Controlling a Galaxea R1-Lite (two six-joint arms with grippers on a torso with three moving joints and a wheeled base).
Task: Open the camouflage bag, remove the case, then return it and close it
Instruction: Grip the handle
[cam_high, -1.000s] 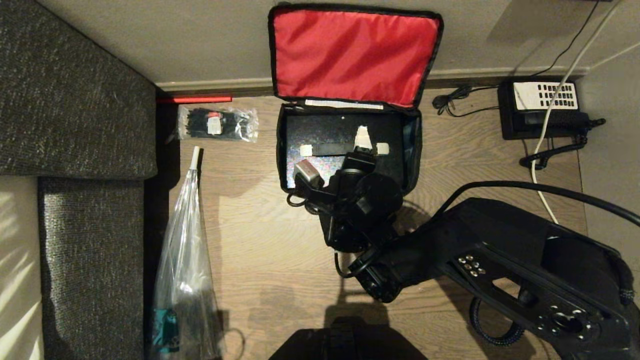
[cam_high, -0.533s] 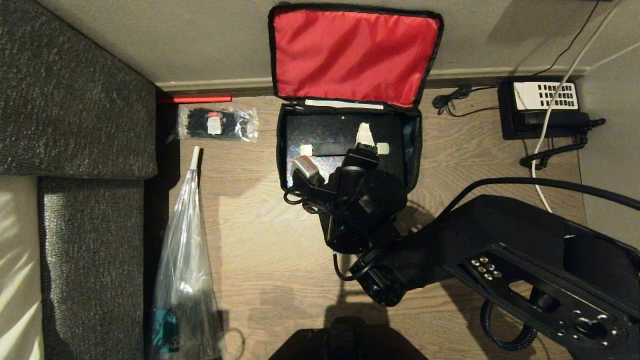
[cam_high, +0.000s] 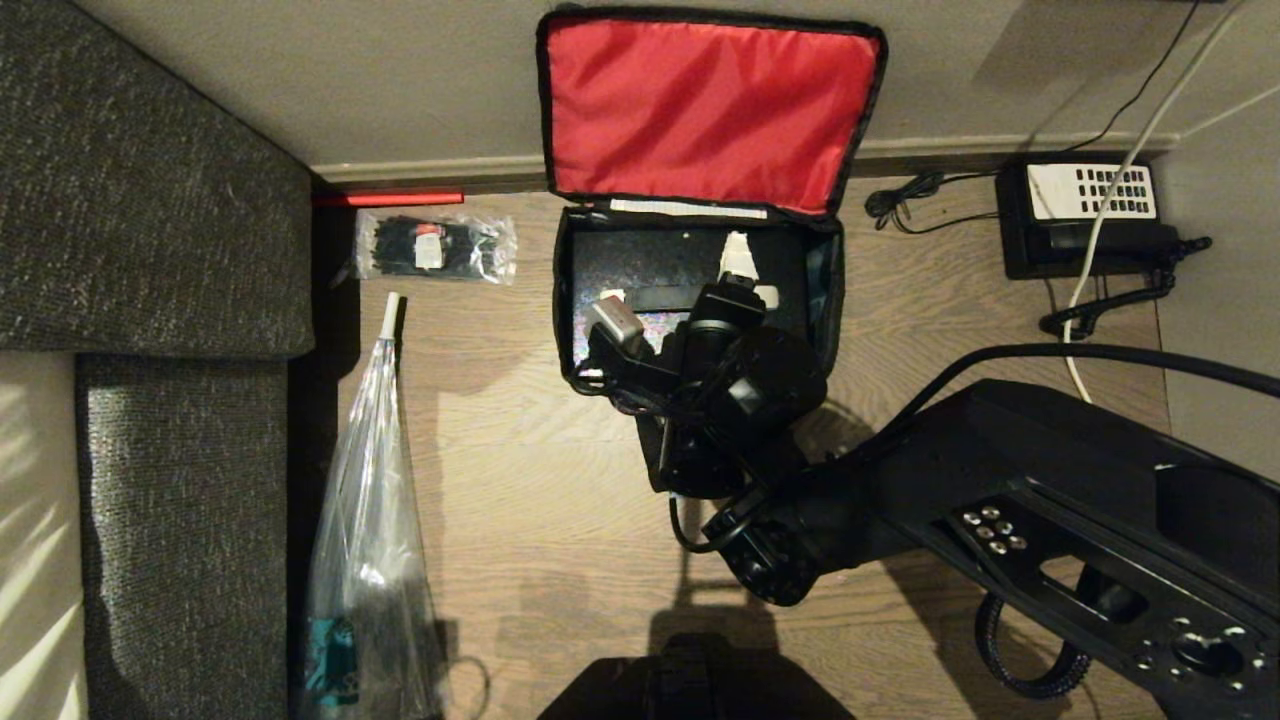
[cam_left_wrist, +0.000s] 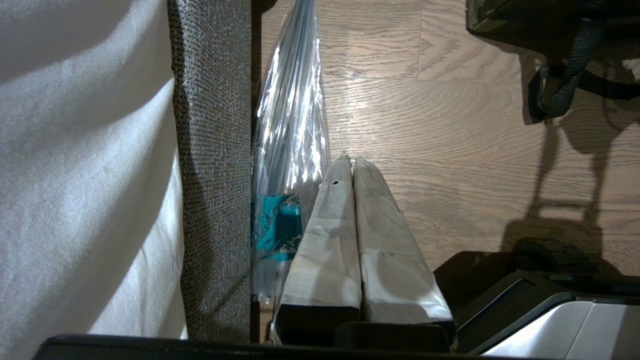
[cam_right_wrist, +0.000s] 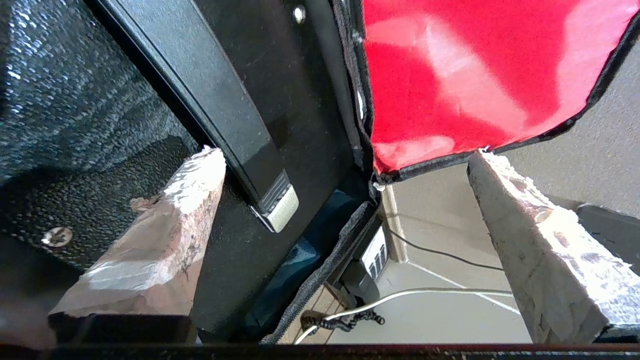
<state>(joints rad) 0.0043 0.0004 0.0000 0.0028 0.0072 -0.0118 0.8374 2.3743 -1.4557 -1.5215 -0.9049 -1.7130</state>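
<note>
Fingers of the right gripper stand spread wide with nothing between them; one taped finger lies low over the case, the other reaches up toward the edge of the red-lined flap. Over the last second the gripper has crept further into the bag, away from the near rim and toward the hinge side, so that its tip now covers more of the handle than it did a moment ago. The head camera itself has not shifted: packet, phone and clear umbrella sit where they were.

The case lies flat in the bag's well, nearly filling it, its handle running across the middle with a pale end fitting showing in the right wrist view. The bag is on the floor against the wall, flap thrown back and leaning on the wall, so opening is done.

The advance reads as lining up for a grasp on the case, most likely at or near the handle, but no contact can be confirmed and the jaws have not begun to narrow. Removal has therefore not started.

The left gripper hangs parked beside the sofa, its 2 taped fingers pressed together and empty, above bare floor near the clear umbrella.
</note>
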